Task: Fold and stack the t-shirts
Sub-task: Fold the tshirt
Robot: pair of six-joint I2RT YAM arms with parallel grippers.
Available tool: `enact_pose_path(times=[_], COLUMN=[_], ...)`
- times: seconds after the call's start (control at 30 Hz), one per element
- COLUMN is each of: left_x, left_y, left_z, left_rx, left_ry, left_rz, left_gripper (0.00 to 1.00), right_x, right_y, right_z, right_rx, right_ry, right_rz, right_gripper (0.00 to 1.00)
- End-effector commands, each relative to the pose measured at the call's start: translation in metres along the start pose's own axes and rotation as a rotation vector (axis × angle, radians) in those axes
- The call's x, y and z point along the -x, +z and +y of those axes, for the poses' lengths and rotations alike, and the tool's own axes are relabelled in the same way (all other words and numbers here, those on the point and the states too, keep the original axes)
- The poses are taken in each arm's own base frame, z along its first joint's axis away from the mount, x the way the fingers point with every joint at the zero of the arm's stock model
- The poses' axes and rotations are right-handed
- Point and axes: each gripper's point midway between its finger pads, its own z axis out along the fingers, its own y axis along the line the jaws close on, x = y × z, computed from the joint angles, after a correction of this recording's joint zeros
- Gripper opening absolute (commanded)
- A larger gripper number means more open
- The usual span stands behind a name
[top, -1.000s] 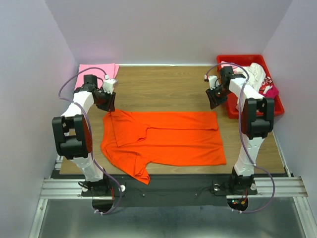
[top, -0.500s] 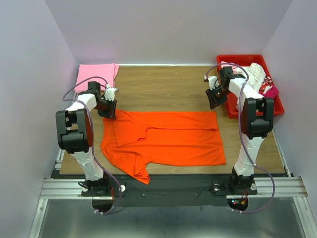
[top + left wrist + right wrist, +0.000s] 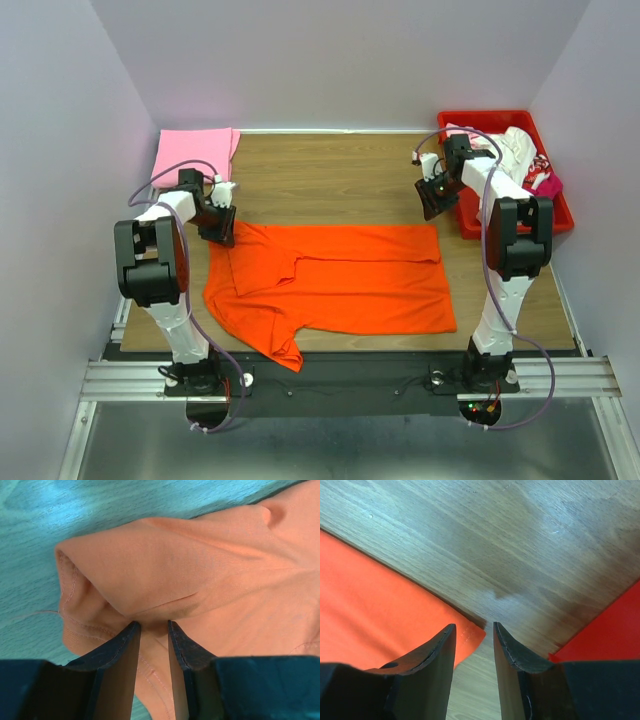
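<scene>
The orange t-shirt [image 3: 340, 285] lies spread out in the middle of the wooden surface [image 3: 330, 175]. The left jaws are a little apart, with their tips at the shirt's bunched far left corner. The right jaws are a little apart too, over its far right corner, near the red crate [image 3: 500, 117]. A pink t-shirt [image 3: 195, 150] lies folded at the far left.

wooden table [image 3: 330, 180] bears orange shirt [image 3: 340, 280], pink shirt [image 3: 190, 150], red crate [image 3: 500, 116].
</scene>
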Motion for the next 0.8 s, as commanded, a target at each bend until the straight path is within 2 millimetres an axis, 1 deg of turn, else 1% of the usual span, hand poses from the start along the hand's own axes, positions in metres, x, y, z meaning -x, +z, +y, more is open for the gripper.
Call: enact_pose_path(times=[0.0, 0.07, 0.13, 0.17, 0.27, 0.33, 0.37, 0.43, 0.5, 0.63, 0.77], left_x=[-0.009, -0.005, 0.000, 0.001, 0.004, 0.004, 0.003, 0.001, -0.002, -0.010, -0.029], left_y=[-0.001, -0.005, -0.011, -0.013, -0.020, -0.023, -0.023, -0.026, -0.028, -0.038, -0.044], left_z=[-0.011, -0.015, -0.017, -0.018, -0.020, -0.021, -0.022, -0.023, -0.023, -0.028, -0.030], left_rx=[-0.057, -0.072, -0.077, -0.078, -0.074, -0.070, -0.069, -0.063, -0.059, -0.048, -0.028], left_ry=[-0.025, -0.020, -0.015, -0.012, -0.005, -0.002, -0.004, -0.004, -0.008, -0.004, -0.009], left_rz=[0.017, 0.000, -0.017, -0.022, -0.040, -0.045, -0.044, -0.046, -0.042, -0.034, 0.013], left_gripper=[0.39, 0.38, 0.34, 0.29, 0.21, 0.12, 0.06, 0.01, 0.00, 0.00, 0.00], right_x=[0.003, 0.002, 0.003, 0.002, 0.002, 0.002, 0.002, 0.002, 0.002, 0.002, 0.000], right_y=[0.000, 0.001, 0.000, 0.001, 0.000, 0.000, 0.000, 0.000, -0.001, -0.002, -0.002], right_z=[0.000, 0.000, 0.001, 0.000, 0.001, 0.002, 0.002, 0.002, 0.002, 0.001, 0.000], right_rx=[-0.012, -0.012, -0.013, -0.012, -0.010, -0.009, -0.007, -0.007, -0.009, -0.012, -0.018], right_ry=[-0.013, -0.014, -0.016, -0.013, -0.011, -0.013, -0.012, -0.014, -0.016, -0.019, -0.024], right_rz=[-0.011, -0.009, -0.010, -0.008, -0.011, -0.013, -0.012, -0.012, -0.013, -0.013, -0.006], right_gripper=[0.42, 0.42, 0.42, 0.41, 0.41, 0.41, 0.41, 0.41, 0.41, 0.41, 0.40])
